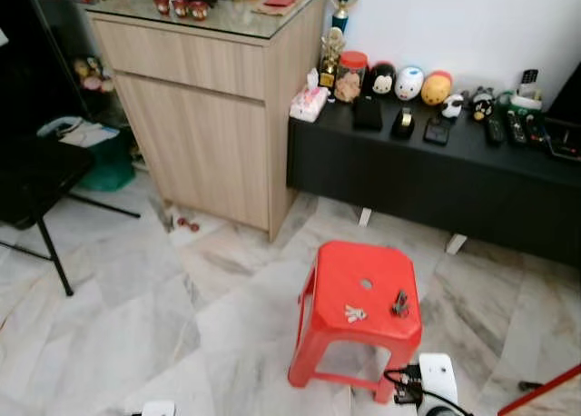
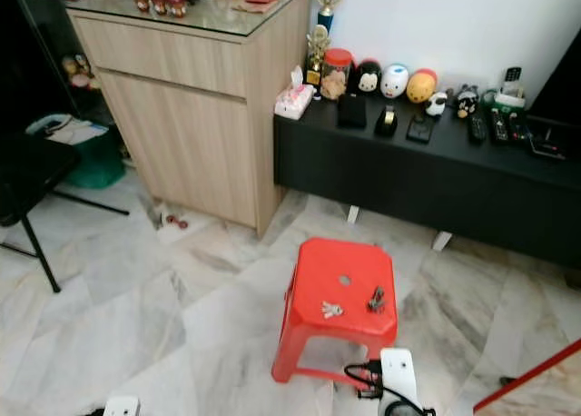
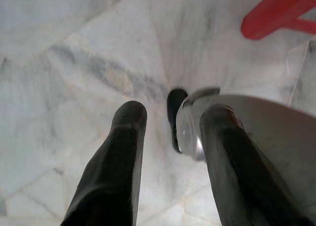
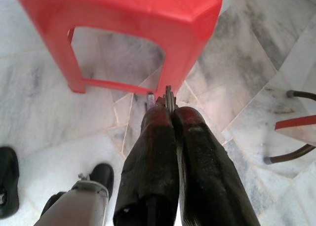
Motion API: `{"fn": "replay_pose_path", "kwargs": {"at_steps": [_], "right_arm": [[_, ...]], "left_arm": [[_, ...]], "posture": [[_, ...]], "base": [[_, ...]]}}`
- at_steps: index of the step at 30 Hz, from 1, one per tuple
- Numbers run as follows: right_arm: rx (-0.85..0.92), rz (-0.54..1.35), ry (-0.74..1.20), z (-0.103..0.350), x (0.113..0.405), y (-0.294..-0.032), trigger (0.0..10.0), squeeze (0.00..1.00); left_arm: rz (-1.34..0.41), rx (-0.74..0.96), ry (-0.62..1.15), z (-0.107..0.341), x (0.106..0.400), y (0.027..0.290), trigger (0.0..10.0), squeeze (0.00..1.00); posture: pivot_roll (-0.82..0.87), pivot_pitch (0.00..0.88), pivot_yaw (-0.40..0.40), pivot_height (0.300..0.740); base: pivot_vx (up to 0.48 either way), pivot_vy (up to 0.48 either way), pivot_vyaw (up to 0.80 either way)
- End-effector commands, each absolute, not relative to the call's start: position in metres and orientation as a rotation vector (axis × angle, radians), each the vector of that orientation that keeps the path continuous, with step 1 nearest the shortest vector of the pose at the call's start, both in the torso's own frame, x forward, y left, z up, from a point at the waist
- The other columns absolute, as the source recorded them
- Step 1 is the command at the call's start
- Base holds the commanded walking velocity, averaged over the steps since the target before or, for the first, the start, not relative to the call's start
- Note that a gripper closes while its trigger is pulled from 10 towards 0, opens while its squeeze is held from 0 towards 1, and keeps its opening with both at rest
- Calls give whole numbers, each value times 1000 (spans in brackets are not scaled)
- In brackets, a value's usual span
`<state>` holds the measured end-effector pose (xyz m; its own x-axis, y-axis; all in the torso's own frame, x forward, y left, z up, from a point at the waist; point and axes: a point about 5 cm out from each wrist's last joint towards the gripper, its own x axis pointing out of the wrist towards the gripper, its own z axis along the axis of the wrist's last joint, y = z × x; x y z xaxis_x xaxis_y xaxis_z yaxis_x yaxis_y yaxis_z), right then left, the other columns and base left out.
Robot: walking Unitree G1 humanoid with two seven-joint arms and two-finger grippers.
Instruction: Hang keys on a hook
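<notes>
Right gripper (image 4: 168, 107) pinched tight on thin metal keys (image 4: 168, 95), hanging just beside red plastic stool (image 4: 133, 18), probably for carrying. Left gripper (image 3: 170, 137) spread, empty.

Open marble floor (image 1: 136, 316) lies left of the red stool (image 1: 359, 321). Beyond it, a wooden cabinet (image 1: 204, 116) and a black low console (image 1: 436, 175) block the wall. A black folding chair (image 1: 36, 198) stands at far left, a red bar (image 1: 540, 389) at lower right.
</notes>
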<state>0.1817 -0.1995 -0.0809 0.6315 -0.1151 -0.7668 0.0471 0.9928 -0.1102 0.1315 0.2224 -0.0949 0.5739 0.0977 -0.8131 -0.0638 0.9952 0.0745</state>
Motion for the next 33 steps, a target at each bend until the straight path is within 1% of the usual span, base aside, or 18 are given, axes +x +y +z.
{"fn": "replay_pose_path", "kwargs": {"at_steps": [1,10,30,33], "right_arm": [[-81,-105,911,-84,175,-203,10000,0],[-81,-115,925,-85,170,-210,10000,0],[-70,-148,911,-83,172,-213,10000,0],[-60,-163,902,-82,174,-214,10000,0]], "left_arm": [[87,18,1014,-101,118,218,10000,0],[92,17,1025,-101,115,221,10000,0],[77,12,1025,-102,115,218,10000,0],[66,21,1019,-103,115,213,10000,0]], "posture": [[-37,0,-60,740],[-35,0,-62,740],[-40,11,-68,740],[-42,14,-68,740]], "base": [[-300,0,0],[-291,0,0],[0,0,0],[0,0,0]]}}
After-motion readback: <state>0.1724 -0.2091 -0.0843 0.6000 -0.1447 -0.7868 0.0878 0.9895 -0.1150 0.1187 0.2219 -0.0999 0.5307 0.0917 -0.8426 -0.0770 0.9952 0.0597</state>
